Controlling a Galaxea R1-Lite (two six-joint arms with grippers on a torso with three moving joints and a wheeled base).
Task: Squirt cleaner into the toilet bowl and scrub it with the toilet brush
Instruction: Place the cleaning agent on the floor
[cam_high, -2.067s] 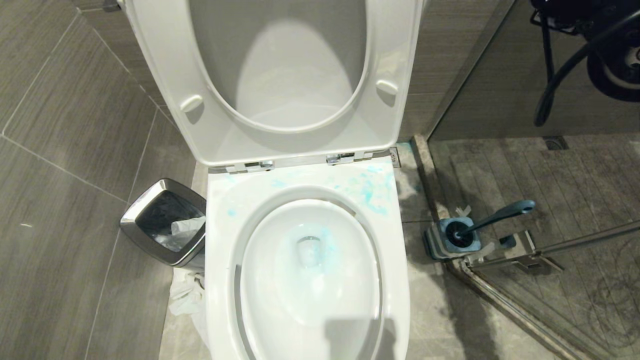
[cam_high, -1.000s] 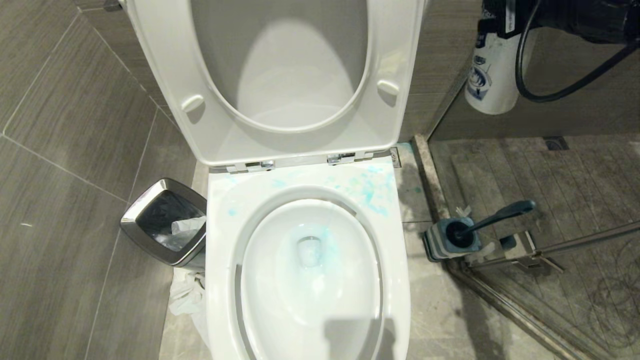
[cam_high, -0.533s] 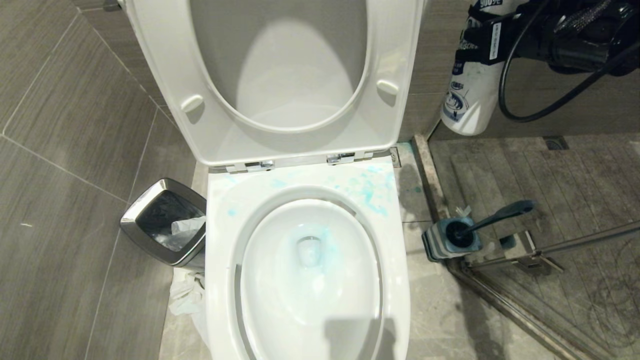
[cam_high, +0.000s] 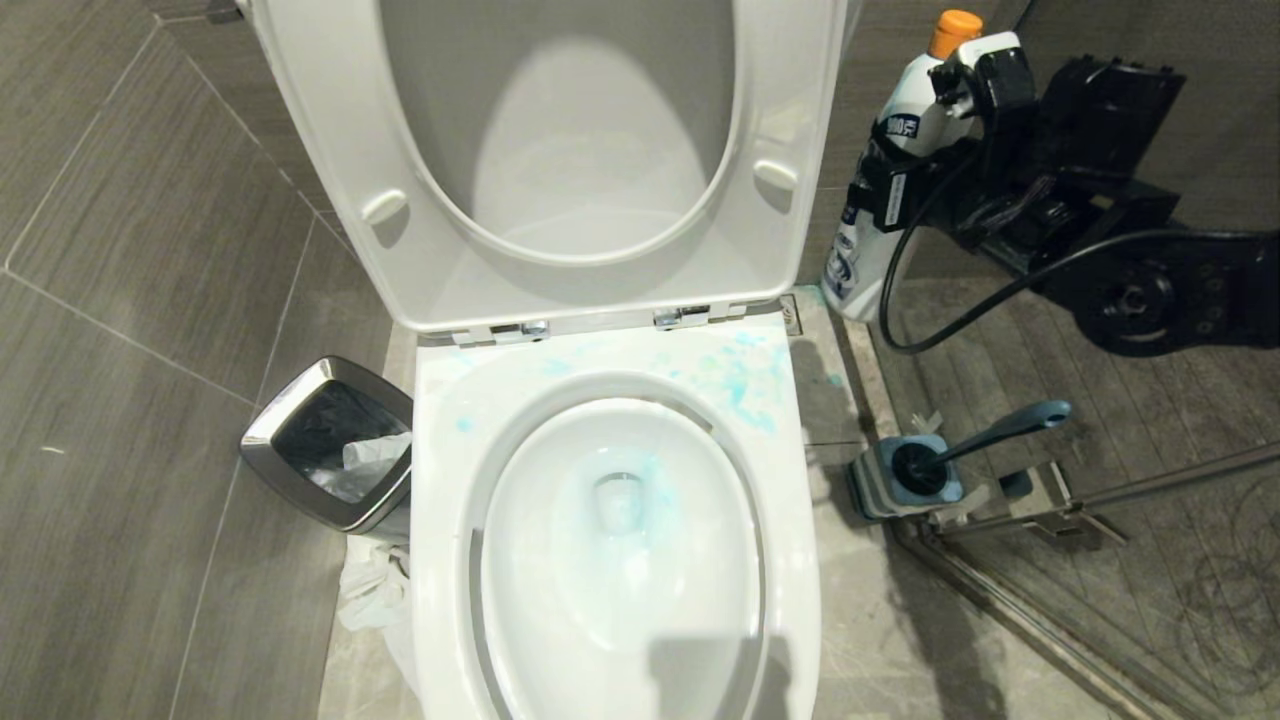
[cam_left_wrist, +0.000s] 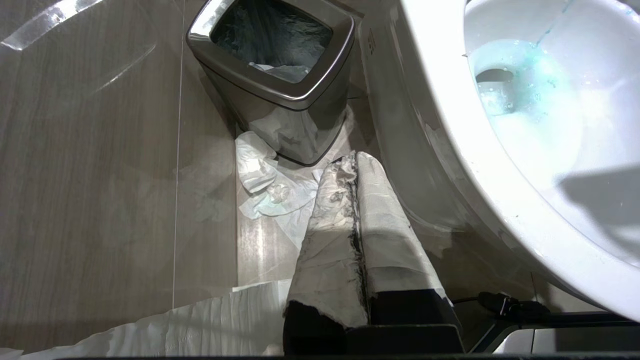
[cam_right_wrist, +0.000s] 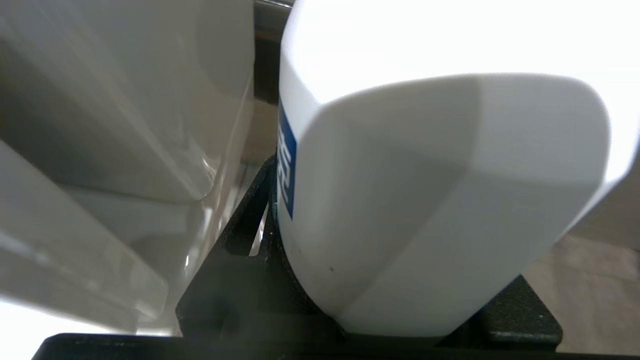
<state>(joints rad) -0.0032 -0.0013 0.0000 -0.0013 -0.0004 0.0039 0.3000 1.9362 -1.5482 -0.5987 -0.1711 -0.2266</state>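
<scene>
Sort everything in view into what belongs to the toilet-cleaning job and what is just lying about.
Job:
- cleaner, upright with orange cap on top, held by the right gripper beside the raised lid
- toilet bowl, teal-blue streaks inside
- toilet brush, standing in its holder

Lying about:
- steel waste bin
- crumpled paper on the floor
- left gripper, shut and idle

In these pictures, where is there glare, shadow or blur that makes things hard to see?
Head view: a square dark shadow lies on the near rim of the large white ceramic toilet bowl. Left wrist view: a similar shadow inside the bowl, and light glare streaks on the grey wall tiles. Right wrist view: the small white plastic cleaner bottle, very close, is washed out white on top, and its surroundings are blurred.
</scene>
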